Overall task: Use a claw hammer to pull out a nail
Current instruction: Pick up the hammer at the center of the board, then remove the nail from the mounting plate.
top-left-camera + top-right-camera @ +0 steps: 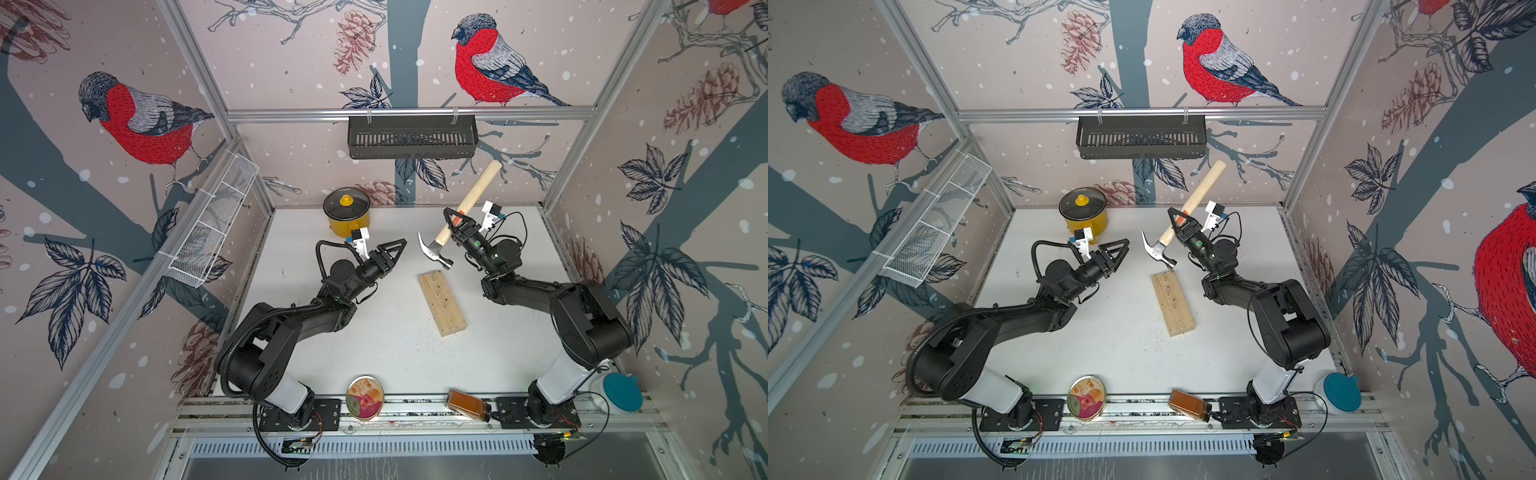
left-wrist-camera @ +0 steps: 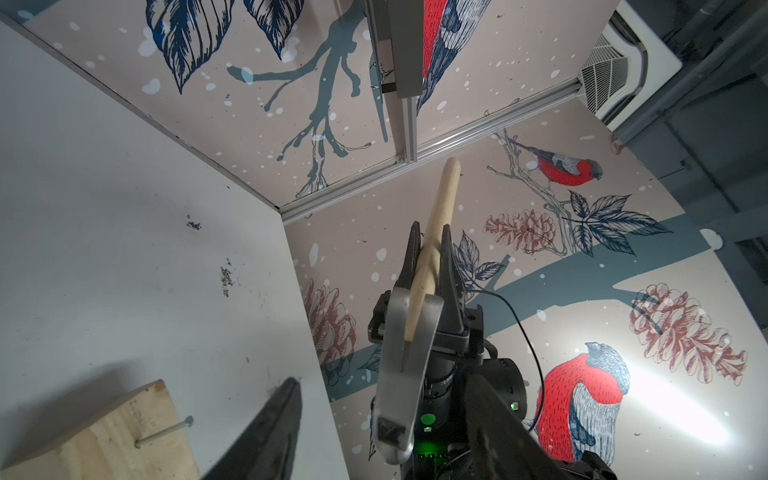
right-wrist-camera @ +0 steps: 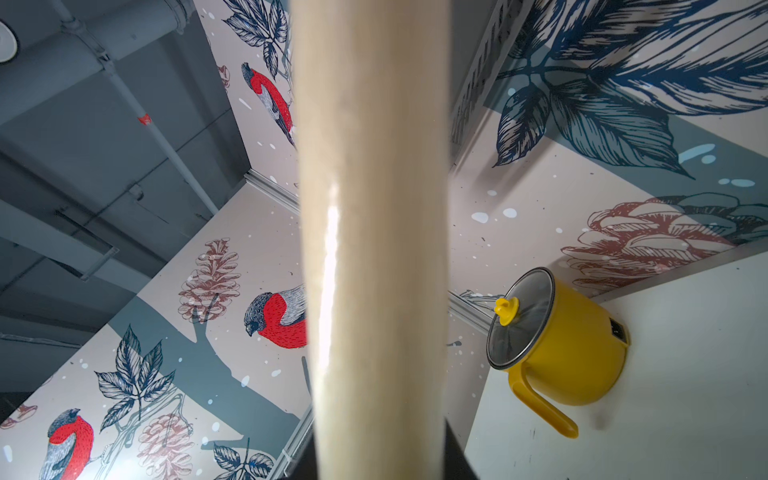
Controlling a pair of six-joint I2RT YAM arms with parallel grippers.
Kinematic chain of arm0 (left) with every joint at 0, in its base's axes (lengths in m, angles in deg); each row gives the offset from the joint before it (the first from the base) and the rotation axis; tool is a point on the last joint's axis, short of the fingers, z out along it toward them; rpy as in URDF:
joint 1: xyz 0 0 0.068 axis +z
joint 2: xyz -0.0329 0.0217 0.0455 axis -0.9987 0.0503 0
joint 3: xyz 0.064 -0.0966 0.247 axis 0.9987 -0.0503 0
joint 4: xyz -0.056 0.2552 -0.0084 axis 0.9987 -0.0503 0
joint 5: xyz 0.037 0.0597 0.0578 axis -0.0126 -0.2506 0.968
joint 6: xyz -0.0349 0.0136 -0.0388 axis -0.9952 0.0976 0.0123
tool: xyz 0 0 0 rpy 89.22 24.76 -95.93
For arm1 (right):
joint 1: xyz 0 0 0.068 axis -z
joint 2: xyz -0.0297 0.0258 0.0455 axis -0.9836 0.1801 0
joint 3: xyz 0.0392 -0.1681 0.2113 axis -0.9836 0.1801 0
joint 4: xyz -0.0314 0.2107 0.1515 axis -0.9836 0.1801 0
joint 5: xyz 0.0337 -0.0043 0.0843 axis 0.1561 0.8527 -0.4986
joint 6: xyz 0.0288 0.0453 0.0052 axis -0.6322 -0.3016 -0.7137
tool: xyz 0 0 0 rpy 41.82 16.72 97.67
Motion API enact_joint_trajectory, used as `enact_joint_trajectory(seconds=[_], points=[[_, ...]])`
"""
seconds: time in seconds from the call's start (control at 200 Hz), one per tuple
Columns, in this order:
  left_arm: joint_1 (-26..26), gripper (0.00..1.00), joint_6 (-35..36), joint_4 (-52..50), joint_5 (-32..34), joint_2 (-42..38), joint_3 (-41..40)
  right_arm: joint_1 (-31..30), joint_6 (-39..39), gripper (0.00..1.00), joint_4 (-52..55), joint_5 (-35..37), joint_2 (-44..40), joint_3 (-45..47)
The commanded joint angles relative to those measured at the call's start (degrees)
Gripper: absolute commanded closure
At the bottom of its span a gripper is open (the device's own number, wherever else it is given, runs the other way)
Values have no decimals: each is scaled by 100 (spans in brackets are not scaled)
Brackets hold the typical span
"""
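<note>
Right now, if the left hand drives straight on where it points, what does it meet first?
Likely the claw hammer's head, held by the right hand; relative height is unclear.

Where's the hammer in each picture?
Top view: claw hammer just right of centre, held tilted.
Top view: the same spot, near the centre.
Left wrist: centre, split claw showing.
Right wrist: its pale handle fills the middle.
Shared landmark: the right gripper clamped on the handle, in both top views and the left wrist view.
</note>
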Motion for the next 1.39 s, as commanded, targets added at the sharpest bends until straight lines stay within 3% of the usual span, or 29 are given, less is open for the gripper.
enact_joint_trajectory(seconds=[0.0,0.125,0.305,0.51,0.74,1.386], points=[[66,37,1062,-1459,-6,-391,212,11,464,98,146,-91,-278,-6],[78,39,1709,-2449,190,-750,430,-28,1037,98,857,-117,-599,10],[165,41,2097,-3008,306,-968,437,-148,2044,98,1973,3,-1169,36],[229,43,2336,-3206,33,-852,494,-538,3505,99,3417,590,-1890,36],[223,44,2435,-3088,-162,-621,386,-943,4581,99,4350,1361,-2432,208],[216,52,2390,-2098,-585,227,-54,-1615,5883,99,6039,2873,-3447,467]])
